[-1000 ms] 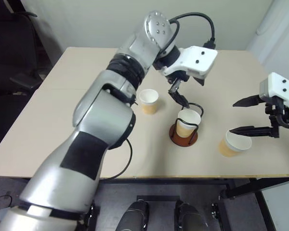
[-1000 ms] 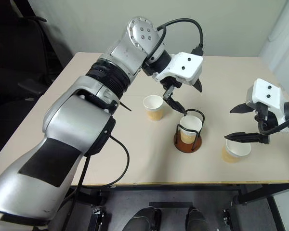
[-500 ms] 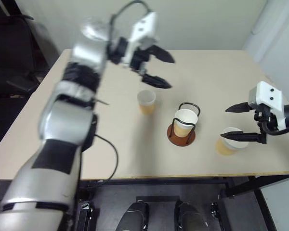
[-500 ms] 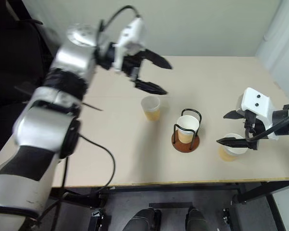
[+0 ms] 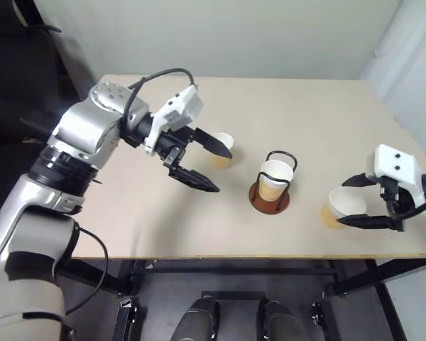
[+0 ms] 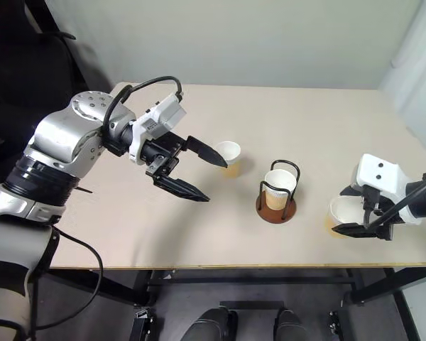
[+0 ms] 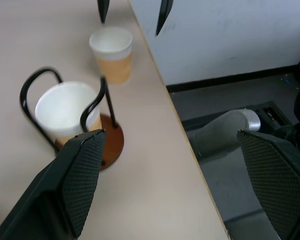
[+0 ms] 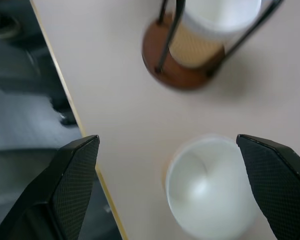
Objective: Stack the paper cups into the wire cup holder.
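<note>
One cup (image 5: pixel 276 177) is seated in the holder (image 5: pixel 270 197) at frame centre. At lower right, the spread right gripper (image 5: pixel 370 201) brackets a second cup (image 5: pixel 339 208), which should be centred before squeezing gently. The left gripper (image 5: pixel 206 165), also spread, is held beside the third cup (image 5: pixel 223 148).

On the worktop (image 5: pixel 113 206) the wire cup holder (image 5: pixel 270 195) stands near the middle with one paper cup (image 5: pixel 275 177) in it — a second cup (image 5: pixel 222 149) stands behind and left of it, a third (image 5: pixel 339 207) to its right near the front edge.
</note>
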### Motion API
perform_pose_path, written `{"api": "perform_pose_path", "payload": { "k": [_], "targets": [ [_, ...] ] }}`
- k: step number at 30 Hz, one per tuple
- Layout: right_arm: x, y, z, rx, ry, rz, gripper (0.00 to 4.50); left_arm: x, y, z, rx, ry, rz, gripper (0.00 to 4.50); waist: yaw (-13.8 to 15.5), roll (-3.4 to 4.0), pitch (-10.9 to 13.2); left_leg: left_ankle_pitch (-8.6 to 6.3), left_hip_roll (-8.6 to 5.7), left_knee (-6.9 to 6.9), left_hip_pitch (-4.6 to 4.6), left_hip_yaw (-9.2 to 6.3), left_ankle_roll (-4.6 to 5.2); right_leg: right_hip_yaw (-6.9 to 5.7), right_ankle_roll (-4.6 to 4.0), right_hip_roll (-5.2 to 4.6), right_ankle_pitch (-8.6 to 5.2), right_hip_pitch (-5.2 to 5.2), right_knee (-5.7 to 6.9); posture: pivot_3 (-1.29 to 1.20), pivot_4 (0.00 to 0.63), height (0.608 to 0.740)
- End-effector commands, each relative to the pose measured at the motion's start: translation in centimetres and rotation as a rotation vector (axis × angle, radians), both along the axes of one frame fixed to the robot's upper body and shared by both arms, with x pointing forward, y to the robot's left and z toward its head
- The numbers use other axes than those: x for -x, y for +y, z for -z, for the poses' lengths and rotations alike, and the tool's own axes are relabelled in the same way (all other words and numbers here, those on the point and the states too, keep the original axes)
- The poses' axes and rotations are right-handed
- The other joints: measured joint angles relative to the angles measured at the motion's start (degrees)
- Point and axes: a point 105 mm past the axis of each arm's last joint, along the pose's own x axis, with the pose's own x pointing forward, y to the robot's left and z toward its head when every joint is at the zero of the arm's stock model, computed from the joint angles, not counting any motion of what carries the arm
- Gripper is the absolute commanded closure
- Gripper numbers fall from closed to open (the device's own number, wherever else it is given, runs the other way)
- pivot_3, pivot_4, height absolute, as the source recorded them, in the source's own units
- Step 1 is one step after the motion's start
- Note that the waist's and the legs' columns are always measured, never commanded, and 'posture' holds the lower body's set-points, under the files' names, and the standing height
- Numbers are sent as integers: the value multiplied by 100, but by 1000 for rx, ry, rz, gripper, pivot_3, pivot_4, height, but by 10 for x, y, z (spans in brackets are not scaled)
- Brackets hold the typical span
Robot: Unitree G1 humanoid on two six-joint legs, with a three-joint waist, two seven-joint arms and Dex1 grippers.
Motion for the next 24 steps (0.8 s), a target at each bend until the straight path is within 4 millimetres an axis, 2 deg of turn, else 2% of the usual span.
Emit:
{"api": "perform_pose_path", "payload": {
  "k": [1,7,15,18,21,24],
  "targets": [
    [-7,-15,5,135,-60,-10,0,2,-1,-16,33,-43,23,9,-30,0,0,4,2,-2,5,0,-5,0,6,0,-4,1,2,0,150,740],
    [-11,-19,16,194,-69,-44,0,-1,-2,-18,41,-55,16,9,-92,2,1,9,10,-7,15,1,-14,1,12,2,-7,-3,20,0,150,740],
    [-22,-11,28,223,-85,-114,0,-4,5,-17,25,-77,-16,9,-93,1,1,11,8,-56,10,1,-11,0,14,0,-9,-10,-13,0,150,740],
    [-24,-4,31,226,-80,-153,610,-5,8,-18,24,-85,-27,0,-93,1,1,15,9,-62,8,1,19,-3,9,0,-12,-15,-17,0,150,740],
    [-23,2,32,216,-62,-181,1668,-5,13,-18,16,-91,-40,0,-93,1,1,11,10,-63,6,1,40,-5,-24,1,-9,-16,-21,0,150,740],
    [-22,1,29,213,-46,-187,2808,-8,19,-18,2,-103,-66,0,-90,1,1,13,11,-63,3,1,19,-7,-34,1,-23,-15,-29,0,150,740]
  ]
}}
